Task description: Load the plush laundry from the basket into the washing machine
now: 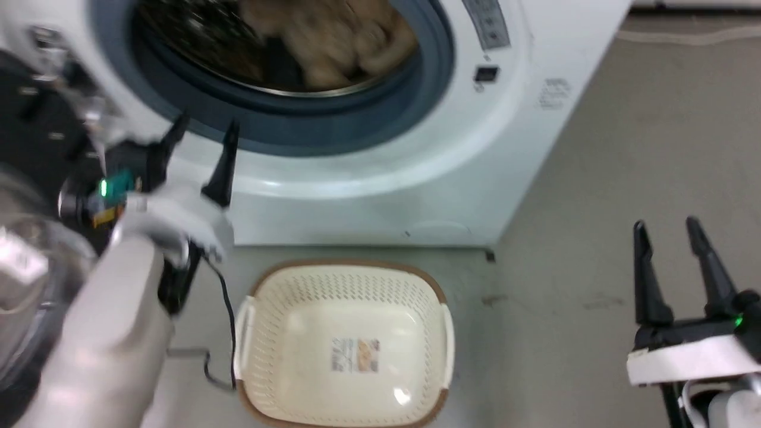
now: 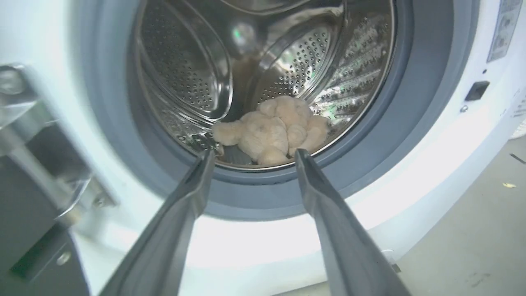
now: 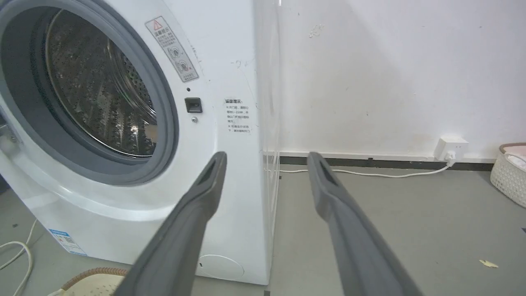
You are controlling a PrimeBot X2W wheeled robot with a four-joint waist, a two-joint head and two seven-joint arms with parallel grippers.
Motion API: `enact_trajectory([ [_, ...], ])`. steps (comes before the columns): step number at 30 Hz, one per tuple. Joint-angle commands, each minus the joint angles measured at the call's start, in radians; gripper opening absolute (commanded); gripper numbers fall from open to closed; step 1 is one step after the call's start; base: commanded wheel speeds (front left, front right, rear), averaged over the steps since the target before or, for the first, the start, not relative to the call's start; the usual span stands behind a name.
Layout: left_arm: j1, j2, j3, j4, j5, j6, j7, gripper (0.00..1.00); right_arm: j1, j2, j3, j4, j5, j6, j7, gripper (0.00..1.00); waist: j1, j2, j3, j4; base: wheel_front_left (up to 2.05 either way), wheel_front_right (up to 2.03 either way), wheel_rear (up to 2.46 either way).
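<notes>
The left wrist view looks straight into the washing machine [image 2: 246,242]. The plush laundry [image 2: 271,129] lies on the bottom of the steel drum [image 2: 185,74], close to its front edge and just behind the grey gasket [image 2: 423,82]. The head view shows the same toy only as a blurred beige heap at its top edge. The left gripper [image 2: 254,154] is outside the opening with its fingers apart and nothing between them.

The head view alone shows the basket [image 1: 351,263] whole. It stands on the floor just before the machine's front bottom edge, with only a printed label [image 1: 355,355] inside, too blurred to read. The open door [image 1: 30,131] is at the left edge. The right gripper [image 1: 666,226] is at the lower right over bare floor, well apart from the basket, fingers spread and holding nothing.

The right wrist view shows the machine's right front edge and side. A warning sticker [image 3: 171,49] has a red triangle above small print, and a block of print [image 3: 237,116] sits beside the latch slot [image 3: 193,105]. The characters are too small to read. A wall socket [image 3: 451,148] with a white cable [image 3: 370,172] is beyond.
</notes>
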Motion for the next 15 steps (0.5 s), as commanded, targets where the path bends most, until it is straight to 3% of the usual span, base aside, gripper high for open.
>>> enact_trajectory([
  [1, 0.065, -0.001, 0.020, -0.046, -0.006, 0.019, -0.005, 1.00, 0.020, -0.001, 0.008, -0.001, -0.005, 0.001, -0.004, 1.00, 0.0004, -0.0001, -0.084, 0.071, 0.00, 0.00, 0.00],
  [8, 0.402, -0.043, 0.133, -0.332, -0.011, 0.113, -0.005, 1.00, 0.090, -0.001, 0.045, -0.002, -0.003, 0.001, -0.004, 1.00, 0.0004, -0.0001, -0.170, 0.110, 0.00, 0.00, 0.00],
  [15, 0.641, -0.089, 0.154, -0.490, 0.049, 0.133, -0.005, 1.00, 0.152, -0.001, 0.050, -0.003, 0.003, 0.001, -0.004, 1.00, 0.0004, -0.0001, -0.227, 0.138, 0.00, 0.00, 0.00],
])
